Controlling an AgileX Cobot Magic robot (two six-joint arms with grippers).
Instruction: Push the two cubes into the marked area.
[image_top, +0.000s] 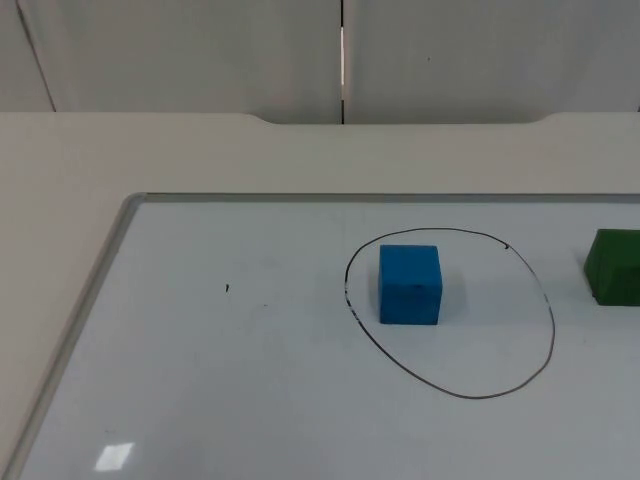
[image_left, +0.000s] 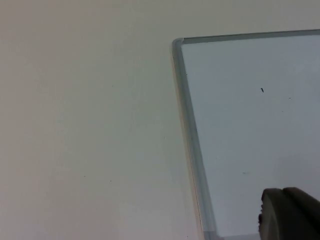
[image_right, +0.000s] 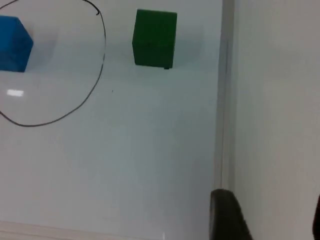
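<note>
blue foam cube (image_top: 410, 285) inside black drawn ring (image_top: 545, 300), near its L edge | green foam cube (image_top: 614, 266) outside ring, R of it | L hand (image_left: 290, 212) & R hand (image_right: 265, 215) over white board surface (image_top: 250, 380), touch nothing, L closed, R partly open

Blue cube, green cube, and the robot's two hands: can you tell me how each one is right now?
blue cube: upright, inside the drawn circle, near its left edge.
green cube: upright, outside the circle, to its right, not touching the line.
drawn circle: closed black line on the whiteboard, holding one cube.
left gripper: over the whiteboard's corner, away from the cubes.
right gripper: over the whiteboard's edge, away from the green cube.
</note>
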